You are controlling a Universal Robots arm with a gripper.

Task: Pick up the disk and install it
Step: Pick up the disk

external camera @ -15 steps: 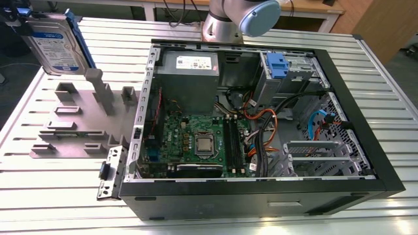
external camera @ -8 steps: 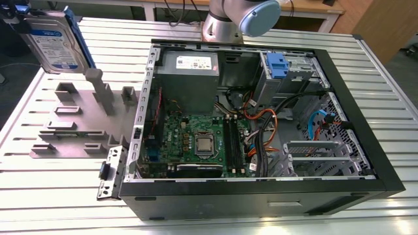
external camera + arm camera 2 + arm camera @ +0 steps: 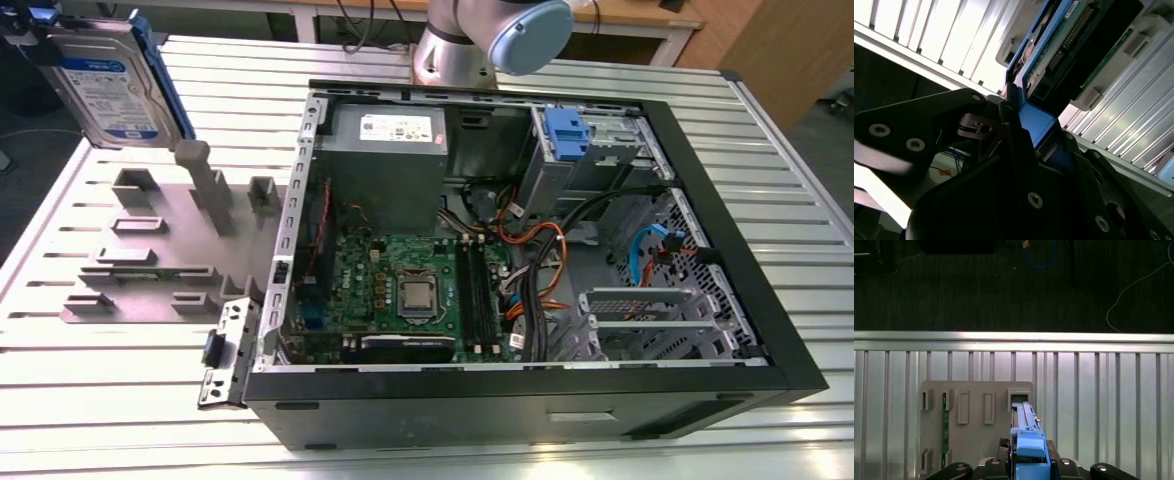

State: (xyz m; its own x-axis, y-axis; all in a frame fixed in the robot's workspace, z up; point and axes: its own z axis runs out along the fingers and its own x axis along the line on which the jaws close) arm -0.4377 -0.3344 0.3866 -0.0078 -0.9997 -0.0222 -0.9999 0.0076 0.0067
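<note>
The disk (image 3: 114, 95), a silver-grey drive with a white-and-blue label and blue side rails, hangs upright in the air at the exterior view's far left, above the grey holder plate (image 3: 147, 250). My gripper (image 3: 60, 30) is shut on its top end. In the first wrist view the disk (image 3: 1029, 445) shows edge-on between the fingers, with its lower end over a slot of the holder plate (image 3: 979, 390). The second wrist view shows a blue rail (image 3: 1036, 125) clamped between the dark fingers (image 3: 1014, 130), with the drive's circuit-board side (image 3: 1079, 35) beyond them.
An open computer case (image 3: 787, 360) lies on the slatted metal table (image 3: 774, 150), with motherboard, cables and a drive bay holding a blue clip (image 3: 567, 135). The arm's base (image 3: 494, 40) stands behind the case. A green memory stick (image 3: 945, 422) sits in the holder plate.
</note>
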